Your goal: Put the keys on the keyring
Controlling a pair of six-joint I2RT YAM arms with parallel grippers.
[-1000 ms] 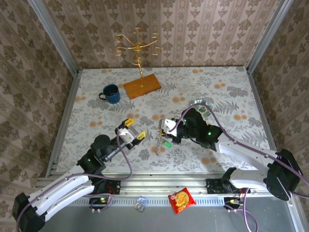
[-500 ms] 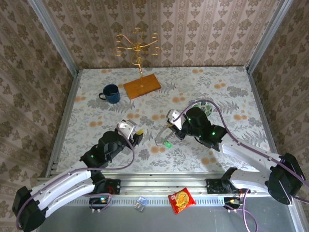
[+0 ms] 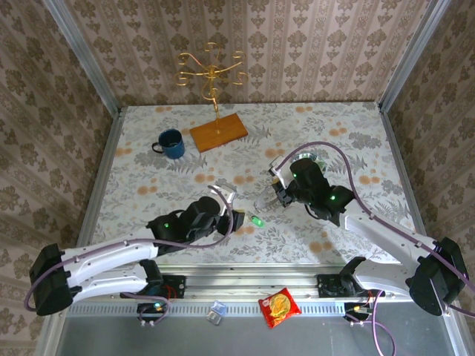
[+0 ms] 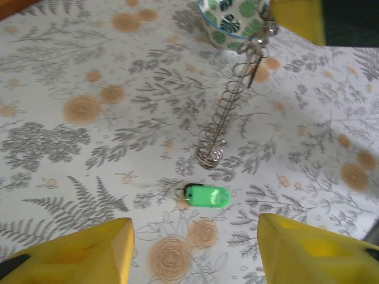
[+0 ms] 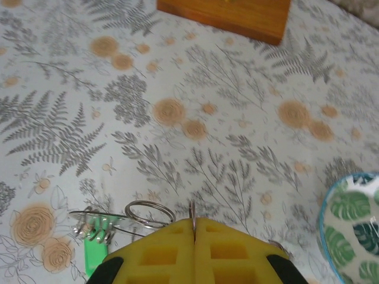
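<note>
A green-headed key (image 4: 205,196) lies flat on the flowered tablecloth, also seen from above (image 3: 257,221). My left gripper (image 4: 194,229) hovers just short of it, open, one yellow finger (image 4: 83,254) at each side and nothing between them; from above it (image 3: 236,217) sits just left of the key. My right gripper (image 5: 194,223) is shut on the thin metal keyring, pinched edge-on. A second silver loop (image 5: 148,213) and a coiled wire (image 4: 228,112) hang from it, the coil's low end just beyond the key. From above, the right gripper (image 3: 269,199) is up and right of the key.
A leaf-patterned bowl (image 3: 310,159) stands right behind the right gripper. A blue mug (image 3: 171,143) and a gold stand on a wooden base (image 3: 218,131) are at the back left. A red snack packet (image 3: 279,306) lies off the table at the front.
My left arm has swung right and forward until its fingers frame the green key. The right gripper has drawn back and right with the ring and coil, leaving the key on the cloth.
</note>
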